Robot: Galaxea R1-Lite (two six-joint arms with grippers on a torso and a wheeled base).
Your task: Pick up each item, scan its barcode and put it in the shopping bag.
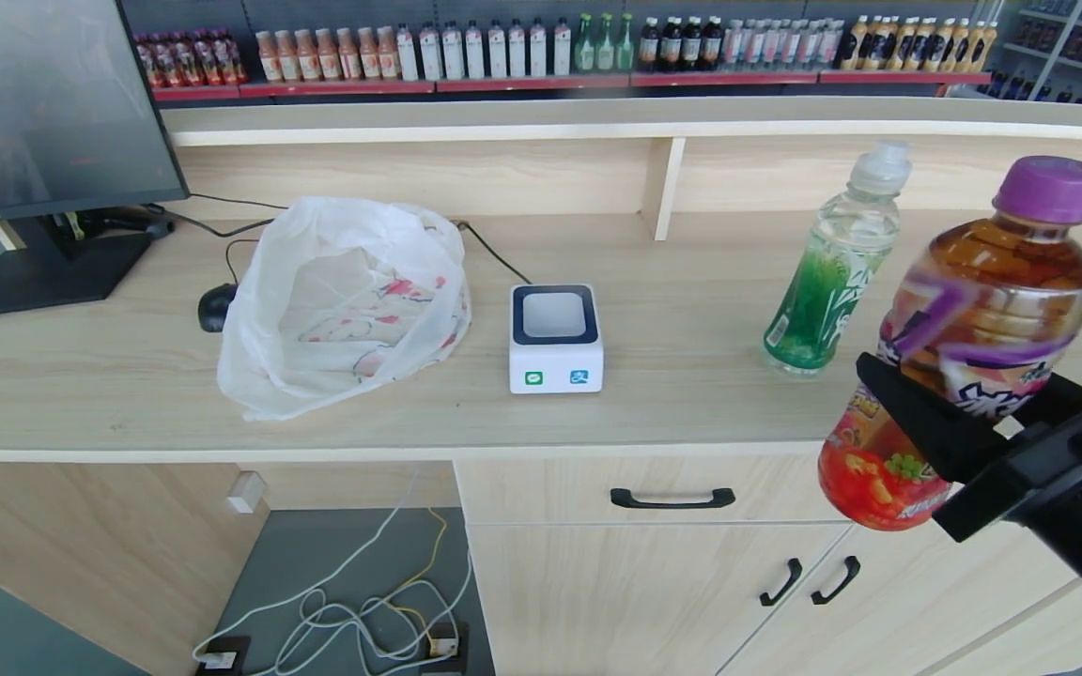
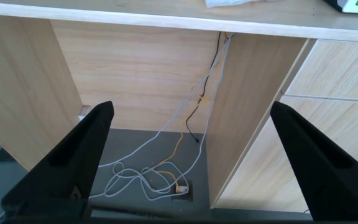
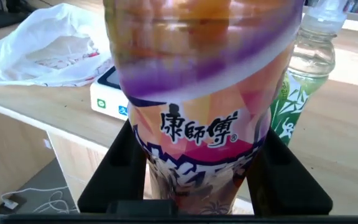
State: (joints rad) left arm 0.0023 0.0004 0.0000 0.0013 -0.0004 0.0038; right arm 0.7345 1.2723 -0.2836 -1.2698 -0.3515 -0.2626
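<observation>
Head view, taking the white box scanner with a dark-framed glass window (image 1: pixel 555 338) as the centre of the dial on the light wooden counter (image 1: pixel 672 413).

At about 4 o'clock, off the counter's front edge, the right gripper (image 1: pixel 982 404) has its black fingers clamped on the lower body of the amber tea bottle with a purple cap (image 1: pixel 982 282). The bottle is held roughly upright and clear of the surface. It is nearly full of amber liquid.

At 3 o'clock the clear plastic bottle with a green label and pale cap (image 1: pixel 832 272) stands on the counter, with clear liquid in its upper part.

At 9 o'clock, just beside the scanner, lies the thin white plastic shopping bag (image 1: pixel 344 300), its mouth open upward. Red-and-white patterning shows inside it. Whether that is an item or the bag's own print cannot be told.

A black mouse (image 1: pixel 215 307) sits beyond the bag, and a dark monitor (image 1: pixel 43 103) stands at 10 o'clock.

Right wrist view: the right gripper (image 3: pixel 197 180) is closed on the tea bottle (image 3: pixel 204 74). The scanner (image 3: pixel 107 99) and green-labelled bottle (image 3: pixel 303 81) lie beyond it.

Left wrist view: the left gripper (image 2: pixel 191 168) sits above counter level with its fingers wide apart and nothing between them.

Judged step: the first item is in hand and scanning is due. The next move calls for carrying the bottle toward 9 o'clock, over the scanner window, and turning the label so its barcode faces the glass. No barcode is visible yet, so some rotation is likely. The grip is low on a full bottle, which may make it tip.
</observation>
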